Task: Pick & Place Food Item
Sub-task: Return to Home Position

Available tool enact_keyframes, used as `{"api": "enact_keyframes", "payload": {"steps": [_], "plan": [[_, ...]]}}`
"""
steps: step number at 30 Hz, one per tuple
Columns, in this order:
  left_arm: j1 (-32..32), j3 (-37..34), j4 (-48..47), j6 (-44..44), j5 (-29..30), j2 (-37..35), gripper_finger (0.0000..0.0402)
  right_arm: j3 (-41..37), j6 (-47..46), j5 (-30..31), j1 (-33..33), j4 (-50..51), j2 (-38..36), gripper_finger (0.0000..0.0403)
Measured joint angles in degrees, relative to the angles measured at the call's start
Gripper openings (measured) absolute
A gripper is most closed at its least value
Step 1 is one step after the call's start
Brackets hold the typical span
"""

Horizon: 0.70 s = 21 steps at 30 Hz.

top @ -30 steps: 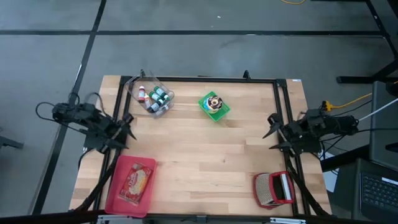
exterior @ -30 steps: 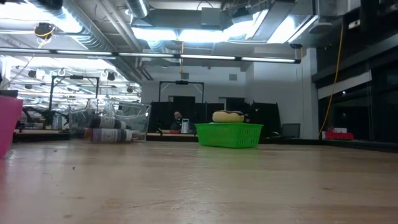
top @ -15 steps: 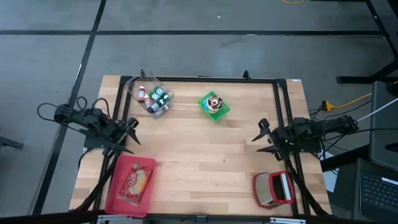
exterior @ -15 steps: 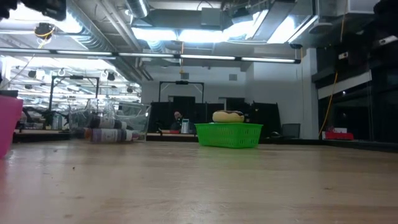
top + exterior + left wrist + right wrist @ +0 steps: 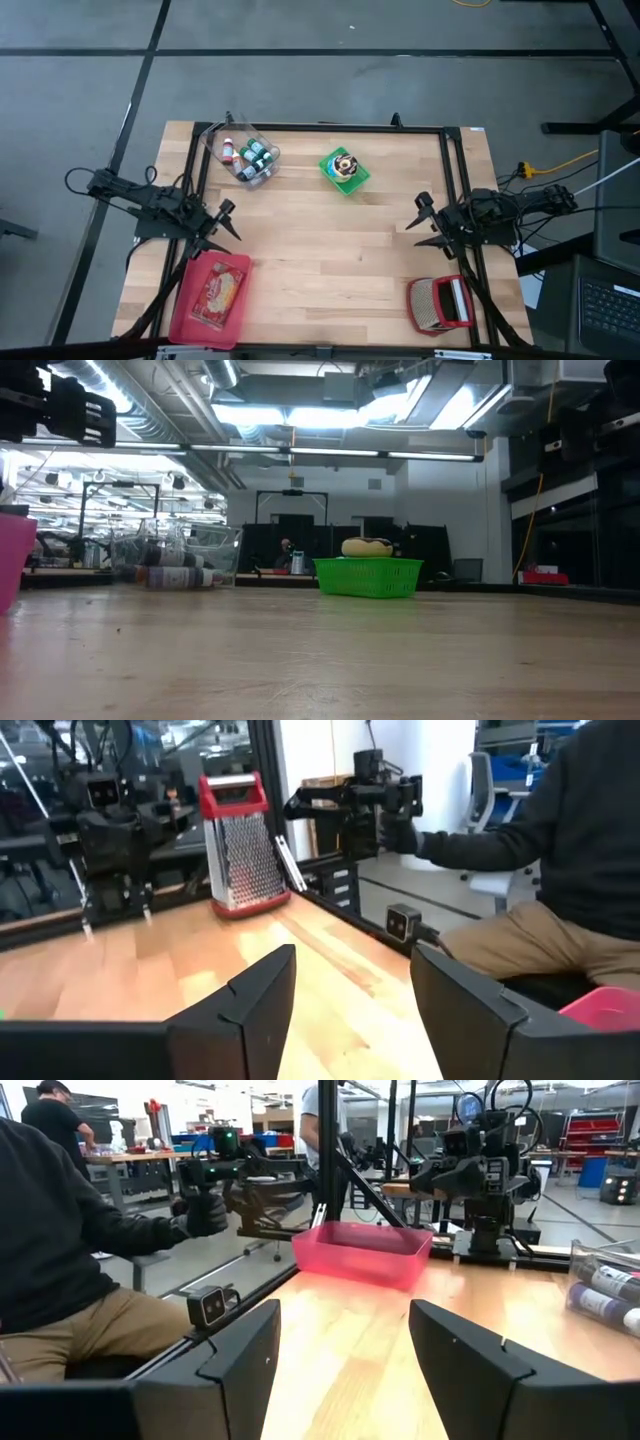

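To finish cleanly, each arm should draw up and out toward its own side edge of the bench. The left gripper (image 5: 229, 220), part open, must clear the pink bin (image 5: 188, 300) and its food packet (image 5: 218, 290). The right gripper (image 5: 418, 220), also part open, must clear the red grater (image 5: 438, 304). The transparent bin (image 5: 216, 143) at the back-left corner holds the food coloring bottles (image 5: 252, 160). The green basket (image 5: 328, 163) holds a round food item.

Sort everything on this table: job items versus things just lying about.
Job:
transparent bin
food coloring bottles lying inside it
left pincer and right pincer, both open and empty

Lying about:
green basket holding a food item
pink bin holding a packet
red-framed grater
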<state>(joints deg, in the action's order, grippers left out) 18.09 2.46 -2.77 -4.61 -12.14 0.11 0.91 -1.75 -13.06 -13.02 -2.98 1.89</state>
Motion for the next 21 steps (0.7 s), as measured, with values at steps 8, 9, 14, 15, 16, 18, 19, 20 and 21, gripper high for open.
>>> {"api": "enact_keyframes", "payload": {"steps": [8, 9, 14, 15, 16, 18, 19, 20, 21], "plan": [[0.0, -0.3, 0.1, 0.4, 6.7, 0.0, 0.0192, 0.0, -0.6, 0.2, -0.1, 0.2, 0.7, 0.0226], [0.0, -0.6, 0.2, 0.4, 10.0, 0.1, 0.0192, 0.0, -0.6, 0.2, -0.1, 0.2, 1.1, 0.0226], [-0.3, -1.2, 1.5, -2.7, 12.1, 0.9, 0.0193, 0.0, 0.5, 0.6, -0.1, 0.4, 4.8, 0.0226], [-0.2, -1.2, 1.5, -2.8, 12.0, 0.9, 0.0192, 0.0, 0.5, 0.6, -0.1, 0.4, 5.7, 0.0226], [-0.2, -1.2, 1.5, -2.8, 12.0, 0.9, 0.0192, 0.0, 0.5, 0.6, -0.1, 0.4, 6.5, 0.0226], [-0.2, -1.2, 1.4, -3.2, 12.4, 0.9, 0.0192, 0.0, 0.7, 0.6, -0.1, 0.4, 8.0, 0.0226], [-0.2, -1.2, 1.4, -3.6, 12.5, 0.9, 0.0193, 0.0, 0.7, 0.6, -0.1, 0.4, 8.8, 0.0226], [-0.2, -1.2, 1.4, -4.2, 12.5, 1.1, 0.0193, 0.0, 0.7, 0.6, -0.1, 0.4, 9.5, 0.0226], [-0.2, -1.2, 1.4, -4.8, 12.5, 1.2, 0.0193, 0.0, 0.7, 0.6, -0.1, 0.4, 10.3, 0.0226]]}}
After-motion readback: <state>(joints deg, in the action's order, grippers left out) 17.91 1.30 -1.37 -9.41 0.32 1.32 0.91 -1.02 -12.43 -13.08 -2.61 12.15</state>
